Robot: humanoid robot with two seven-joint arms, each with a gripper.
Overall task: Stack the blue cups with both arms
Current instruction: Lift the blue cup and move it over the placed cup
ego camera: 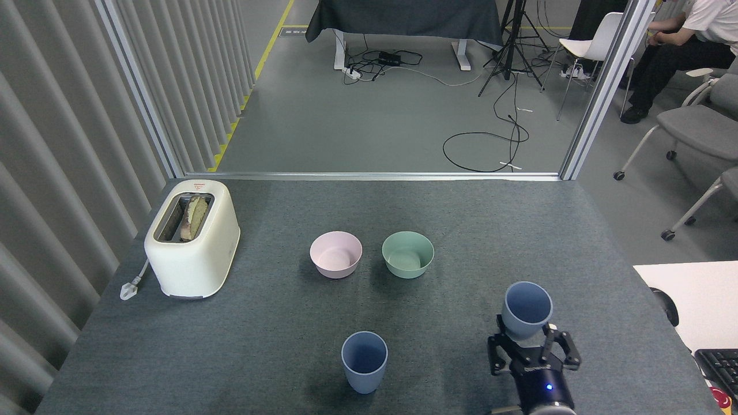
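Note:
One blue cup stands upright on the grey table near its front edge, at the middle. The second blue cup is held above the table at the front right, its mouth tilted toward me. My right gripper, black with a small blue light on its wrist, is shut on this cup's lower part. The held cup is well to the right of the standing one. My left arm and its gripper are out of view.
A pink bowl and a green bowl sit side by side behind the standing cup. A cream toaster with bread in it stands at the left. A white desk with a keyboard adjoins the right side.

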